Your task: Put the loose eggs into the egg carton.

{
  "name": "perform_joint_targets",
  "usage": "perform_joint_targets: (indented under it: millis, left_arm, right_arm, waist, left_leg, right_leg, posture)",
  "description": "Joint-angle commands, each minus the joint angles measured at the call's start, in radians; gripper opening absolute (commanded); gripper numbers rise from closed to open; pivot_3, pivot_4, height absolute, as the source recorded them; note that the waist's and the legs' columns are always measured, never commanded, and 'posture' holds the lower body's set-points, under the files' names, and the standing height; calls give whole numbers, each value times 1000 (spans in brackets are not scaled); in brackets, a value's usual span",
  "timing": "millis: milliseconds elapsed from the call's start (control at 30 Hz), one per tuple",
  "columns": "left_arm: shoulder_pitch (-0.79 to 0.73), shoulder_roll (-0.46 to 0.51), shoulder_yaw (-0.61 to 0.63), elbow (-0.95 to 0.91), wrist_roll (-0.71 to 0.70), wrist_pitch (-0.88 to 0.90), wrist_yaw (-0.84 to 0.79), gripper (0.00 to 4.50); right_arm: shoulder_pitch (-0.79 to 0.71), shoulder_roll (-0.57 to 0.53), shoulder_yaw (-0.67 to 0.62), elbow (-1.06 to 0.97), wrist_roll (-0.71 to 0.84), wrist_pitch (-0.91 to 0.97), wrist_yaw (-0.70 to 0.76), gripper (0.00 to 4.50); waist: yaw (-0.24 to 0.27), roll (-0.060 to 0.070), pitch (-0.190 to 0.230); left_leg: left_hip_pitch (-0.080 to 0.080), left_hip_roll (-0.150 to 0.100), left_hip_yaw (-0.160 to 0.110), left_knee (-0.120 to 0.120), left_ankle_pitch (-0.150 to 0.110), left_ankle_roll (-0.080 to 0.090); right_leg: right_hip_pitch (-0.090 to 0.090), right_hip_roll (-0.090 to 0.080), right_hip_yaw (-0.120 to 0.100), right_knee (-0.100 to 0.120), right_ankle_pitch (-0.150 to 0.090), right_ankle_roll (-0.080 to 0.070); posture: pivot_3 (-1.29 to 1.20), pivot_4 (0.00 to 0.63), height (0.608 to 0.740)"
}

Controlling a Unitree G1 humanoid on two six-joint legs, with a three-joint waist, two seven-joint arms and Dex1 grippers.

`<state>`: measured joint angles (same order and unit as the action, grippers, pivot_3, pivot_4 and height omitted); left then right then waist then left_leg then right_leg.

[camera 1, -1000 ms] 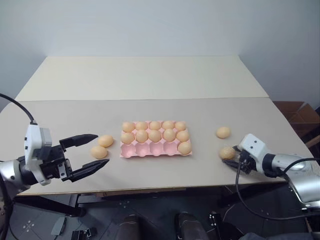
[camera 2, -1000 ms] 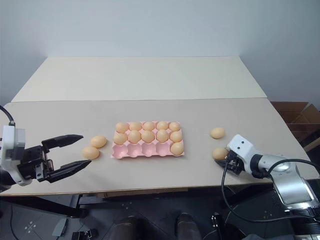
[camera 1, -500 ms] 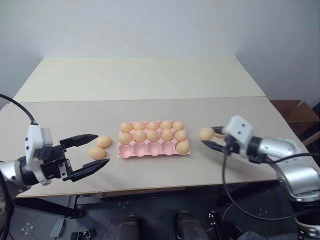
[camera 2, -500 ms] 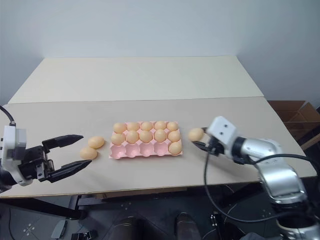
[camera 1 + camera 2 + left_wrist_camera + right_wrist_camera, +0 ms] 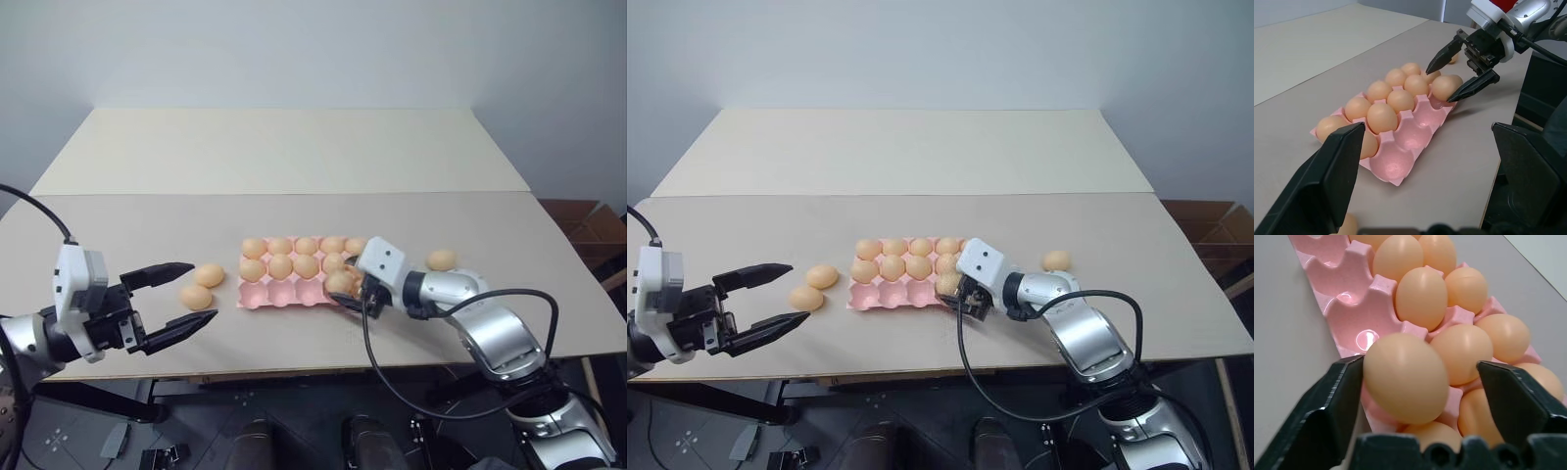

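**Egg over the carton's near row**

I see my right gripper (image 5: 1464,66) at the carton (image 5: 294,292), jaws spread around an egg (image 5: 1405,377) above the near row; one finger touches it. Left gripper (image 5: 174,304) hangs open beside two loose eggs (image 5: 201,286). Another egg (image 5: 441,259) lies right of the carton.

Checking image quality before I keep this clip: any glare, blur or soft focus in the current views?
Right wrist view: small glare spots in the empty cups of the flat pink moulded egg carton; the near pale orange-tan egg is sharp, while the black fingers look soft. Left wrist view: that arm's own fingers are blurred and the carton is crisp. Left eye view: even light, faint shadows.
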<state>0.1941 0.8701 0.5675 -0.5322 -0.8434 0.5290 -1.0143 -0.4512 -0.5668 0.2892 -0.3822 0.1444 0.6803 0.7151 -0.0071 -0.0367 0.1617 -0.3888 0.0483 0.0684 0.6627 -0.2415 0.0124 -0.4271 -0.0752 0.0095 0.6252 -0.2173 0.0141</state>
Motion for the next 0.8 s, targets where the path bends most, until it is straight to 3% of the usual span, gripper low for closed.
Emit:
perform_joint_targets:
  millis: [33, 233, 433, 567, 800]
  left_arm:
    - [1, 8, 30, -1, 6, -15, -7, 4500]
    - [26, 14, 85, 77, 35, -24, -32, 4500]
    - [58, 19, 146, 155, 62, -35, -79, 4500]
    - [69, 15, 155, 185, 80, -42, -96, 4500]
    - [52, 11, 139, 178, 75, -41, -89, 4500]
  right_arm:
    - [-1, -41, -118, -90, 46, 11, 11, 4475]
    - [135, -169, -369, -147, 166, -68, 116, 4475]
    - [336, -249, -592, -40, 245, -267, 294, 4475]
    - [413, -283, -619, 50, 223, -360, 342, 4475]
    - [377, -274, -585, 88, 233, -374, 302, 4475]
  waist:
    - [0, 0, 0]
    - [6, 0, 0]
    - [5, 0, 0]
    - [5, 0, 0]
    - [-5, 0, 0]
  left_leg:
    - [0, 1, 0, 0, 0, 0]
    - [0, 0, 0, 0, 0, 0]
    - [1, 0, 0, 0, 0, 0]
    - [3, 0, 0, 0, 0, 0]
    - [4, 1, 1, 0, 0, 0]
  right_leg:
    - [0, 1, 0, 0, 0, 0]
    - [1, 0, -1, -1, -2, 0]
    - [2, 0, 0, -1, -5, 4]
    - [3, 0, 0, -1, -6, 4]
    - [2, 1, 1, 1, -5, 4]
  posture:
    - [0, 150, 740]
    - [0, 150, 740]
    - [0, 150, 740]
    - [0, 150, 740]
    - [0, 150, 740]
